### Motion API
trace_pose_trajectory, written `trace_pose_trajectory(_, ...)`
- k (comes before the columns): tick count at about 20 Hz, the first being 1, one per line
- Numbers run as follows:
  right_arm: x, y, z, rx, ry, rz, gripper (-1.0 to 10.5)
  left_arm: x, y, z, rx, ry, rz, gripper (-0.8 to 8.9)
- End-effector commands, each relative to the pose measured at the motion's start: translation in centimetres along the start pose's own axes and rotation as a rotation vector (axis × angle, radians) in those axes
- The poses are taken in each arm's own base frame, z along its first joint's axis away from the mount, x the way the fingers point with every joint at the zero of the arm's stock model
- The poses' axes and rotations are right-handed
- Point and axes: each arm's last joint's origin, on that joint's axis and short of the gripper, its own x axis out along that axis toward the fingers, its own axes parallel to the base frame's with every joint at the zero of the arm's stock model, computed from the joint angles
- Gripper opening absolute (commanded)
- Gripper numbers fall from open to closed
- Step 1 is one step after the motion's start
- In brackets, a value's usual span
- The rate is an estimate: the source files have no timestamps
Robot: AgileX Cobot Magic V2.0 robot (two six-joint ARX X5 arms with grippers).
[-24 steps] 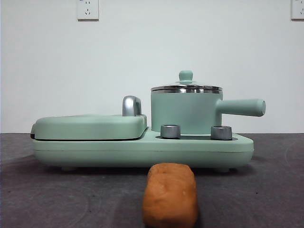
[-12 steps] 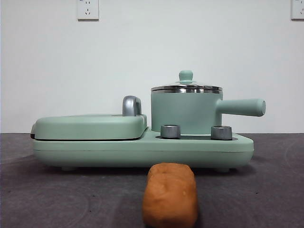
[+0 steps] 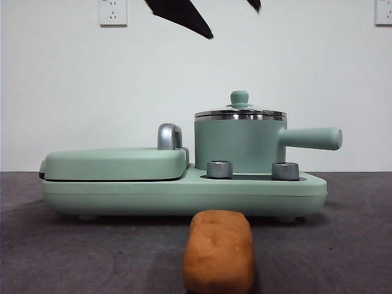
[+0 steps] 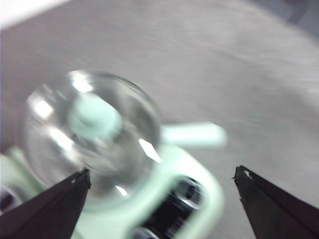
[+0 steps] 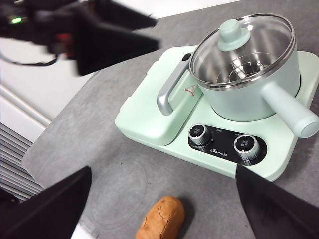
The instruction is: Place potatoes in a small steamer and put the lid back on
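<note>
Your left gripper [image 4: 159, 174], jaws spread wide and empty, hangs high up, not yet above the lid [image 4: 92, 132] on the steamer [image 3: 240, 145], nearer than your waiting, open right gripper [image 5: 162, 191].

- Now in sight at the top of the front view: left gripper [image 3: 217, 15], absent from that view half a second ago and a second ago.
- Showing there as two black tips, a large one and a small one, apart from each other.
- Hanging higher than the lid [image 3: 240, 112], well clear of its knob [image 3: 239, 98]; in the left wrist view, blurred lid [image 4: 92, 132] up and to the left of the gap between the spread fingers [image 4: 47, 206].
</note>
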Motion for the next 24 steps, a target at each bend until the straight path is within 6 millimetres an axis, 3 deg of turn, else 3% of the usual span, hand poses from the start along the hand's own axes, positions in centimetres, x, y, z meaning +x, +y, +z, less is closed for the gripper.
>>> trace_pose_trajectory(1, -0.2, 0.3, 0.5, -0.009, -0.013, 0.007, 4.6, 2.3, -0.1, 1.2, 0.054, -0.018, 0.056, 4.69)
trace_pose_trajectory(6, -0.2, 0.3, 0.5, -0.013, -0.013, 0.007, 4.6, 7.3, 0.7, 1.5, 0.037, -0.058, 0.068, 4.68)
trace_pose_trajectory(10, -0.2, 0.3, 0.5, -0.014, -0.013, 0.007, 4.6, 9.7, 2.7, 0.9, -0.135, -0.072, 0.097, 4.68)
trace_pose_trajectory(14, -0.2, 0.3, 0.5, -0.013, -0.013, 0.005, 4.6, 11.1, 3.9, 0.4, -0.153, -0.084, 0.117, 4.63)
trace_pose_trajectory(24, -0.2, 0.3, 0.4, -0.008, -0.009, 0.001, 4.6, 12.4, 3.3, -0.4, -0.048, -0.037, 0.109, 4.60)
